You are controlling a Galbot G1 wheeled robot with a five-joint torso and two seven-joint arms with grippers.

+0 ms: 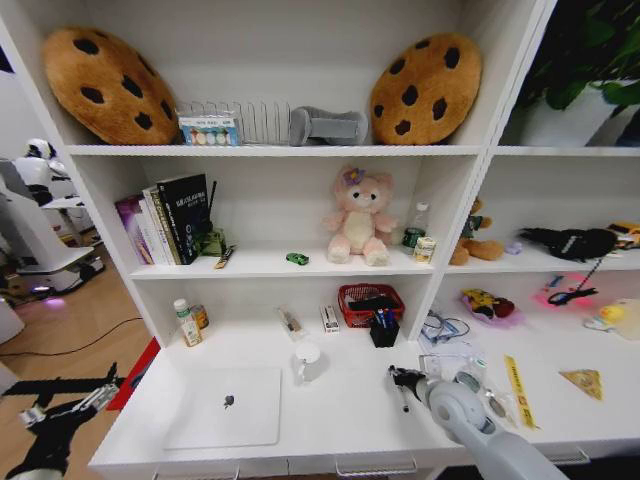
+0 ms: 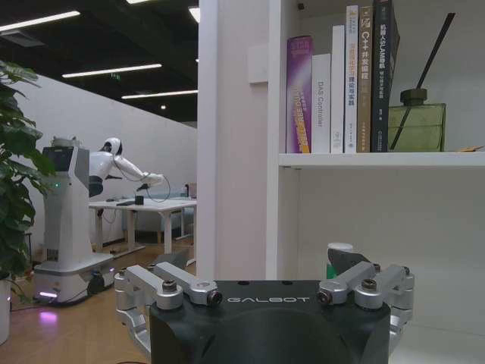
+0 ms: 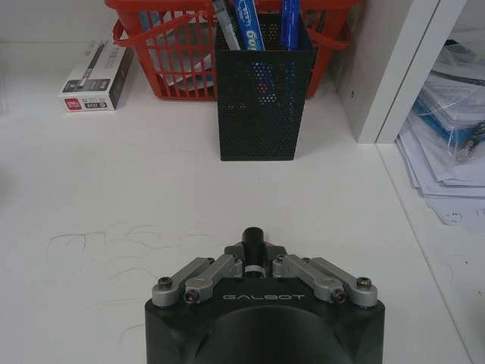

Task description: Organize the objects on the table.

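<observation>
The right gripper (image 1: 402, 378) reaches forward on the near right, fingers closed. The left gripper (image 1: 95, 398) hangs low, near left.

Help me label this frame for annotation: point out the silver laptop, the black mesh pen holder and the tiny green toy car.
silver laptop (image 1: 225, 408): head view, on its closed lid.
black mesh pen holder (image 3: 258, 95): right wrist view, on its front wall.
tiny green toy car (image 1: 297, 258): head view, on its body.
</observation>
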